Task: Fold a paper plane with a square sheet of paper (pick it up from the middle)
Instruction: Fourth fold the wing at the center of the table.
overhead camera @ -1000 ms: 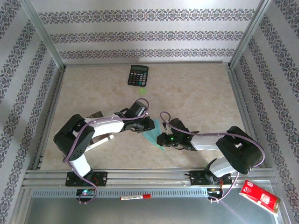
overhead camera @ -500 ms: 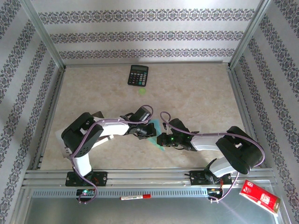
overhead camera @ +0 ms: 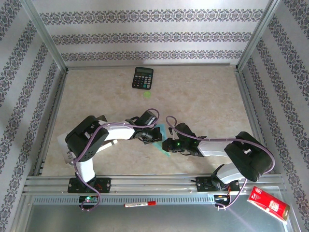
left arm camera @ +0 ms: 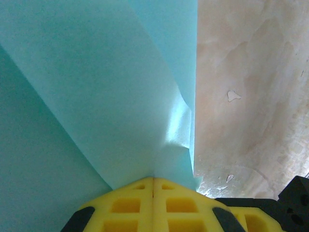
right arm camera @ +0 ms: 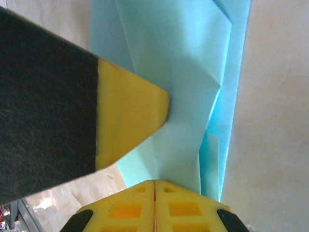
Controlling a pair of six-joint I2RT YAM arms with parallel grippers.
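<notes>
Nothing can be read: print on the calculator [overhead camera: 143,77] and the red packet [overhead camera: 268,203] is too small.

Cyan paper [left arm camera: 96,96] thin, matt, creased; right hand [right arm camera: 154,183] pads maybe foam, matt; table [left arm camera: 251,72] glossy.

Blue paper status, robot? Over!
Left gripper shut on paper. Right gripper just opening at it. Paper part-folded between them. Calculator far back, not blocking.

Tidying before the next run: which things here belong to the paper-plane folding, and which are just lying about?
In use:
- cyan paper sheet, partly folded

Lying about:
- black calculator
- red packet
- pen
</notes>
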